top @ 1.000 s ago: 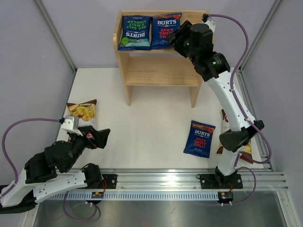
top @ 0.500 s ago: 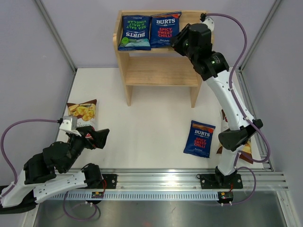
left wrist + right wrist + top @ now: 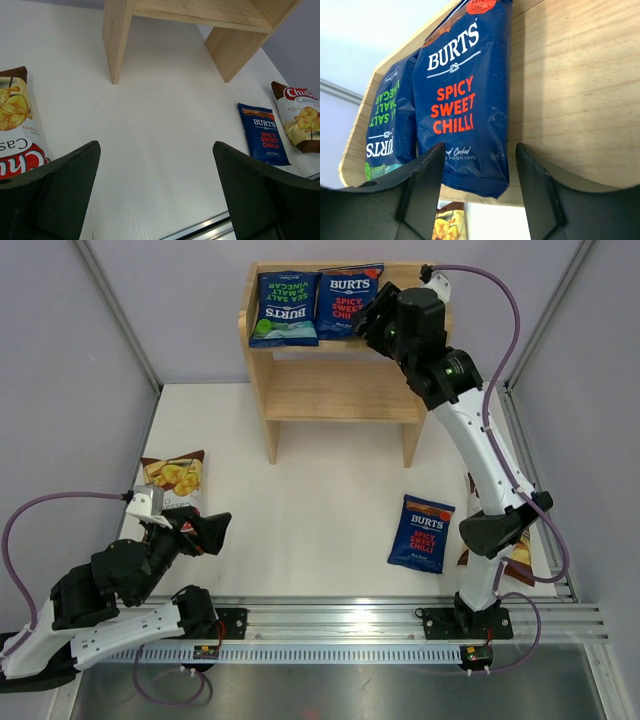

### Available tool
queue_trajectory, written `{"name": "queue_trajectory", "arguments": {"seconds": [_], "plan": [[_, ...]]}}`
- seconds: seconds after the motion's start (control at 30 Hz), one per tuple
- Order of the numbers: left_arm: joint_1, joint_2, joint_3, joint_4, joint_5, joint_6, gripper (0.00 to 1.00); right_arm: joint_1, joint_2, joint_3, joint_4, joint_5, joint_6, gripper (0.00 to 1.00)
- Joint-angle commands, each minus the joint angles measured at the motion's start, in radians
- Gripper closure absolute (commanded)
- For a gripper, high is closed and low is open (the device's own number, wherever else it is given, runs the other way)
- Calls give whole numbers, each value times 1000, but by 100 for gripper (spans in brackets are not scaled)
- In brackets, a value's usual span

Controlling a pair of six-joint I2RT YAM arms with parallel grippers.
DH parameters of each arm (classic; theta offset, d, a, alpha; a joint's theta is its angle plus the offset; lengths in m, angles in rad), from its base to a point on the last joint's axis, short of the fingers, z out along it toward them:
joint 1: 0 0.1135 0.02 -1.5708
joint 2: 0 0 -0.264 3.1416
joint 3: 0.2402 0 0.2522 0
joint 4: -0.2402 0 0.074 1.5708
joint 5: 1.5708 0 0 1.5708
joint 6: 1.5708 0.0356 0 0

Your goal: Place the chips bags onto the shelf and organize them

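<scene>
My right gripper [image 3: 368, 322] is still over the top tier of the shelf. It now covers more of the orange-topped BURTS bag [image 3: 342, 300] than a moment ago, so less of the red lettering shows past it. Its fingers [image 3: 427, 175] pinched partway in and have spread again, standing apart on nothing.

A robotics lab cell; plain panel walls [image 3: 60, 390] in metal framing beyond the jaws of the left gripper [image 3: 218, 532]; in front of them an aluminium rail [image 3: 340, 620] carrying arm bases [image 3: 205, 615].
</scene>
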Motion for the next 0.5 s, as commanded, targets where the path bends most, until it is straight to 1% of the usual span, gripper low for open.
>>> {"name": "queue_trajectory", "arguments": {"seconds": [0.0, 0.03, 0.17, 0.23, 0.27, 0.3, 0.37, 0.43, 0.47], "plan": [[1, -6, 0, 30, -12, 1, 1, 6, -64, 8, -37, 53, -57, 33], [1, -1, 1, 30, -12, -1, 1, 6, -62, 18, -46, 54, -63, 29], [-1, 5, 1, 28, -12, -4, 1, 6, -62, 68, -107, 91, -109, 23], [1, 6, 3, 28, -14, -8, 1, 6, -82, 59, -114, 110, -138, 22], [-1, 12, 4, 28, -14, -10, 1, 6, -112, 38, -112, 110, -150, 20], [-1, 20, 7, 27, -14, -25, 1, 6, -134, 24, -109, 91, -179, 18], [1, 60, 9, 27, -8, -56, 1, 6, -209, -27, -103, 51, -210, 1], [1, 106, 1, 62, 32, -91, 1, 5, -260, -57, -117, -42, -248, 0], [1, 136, -3, 82, 50, -97, 1, 5, -319, -95, -121, -85, -265, 0]]}}
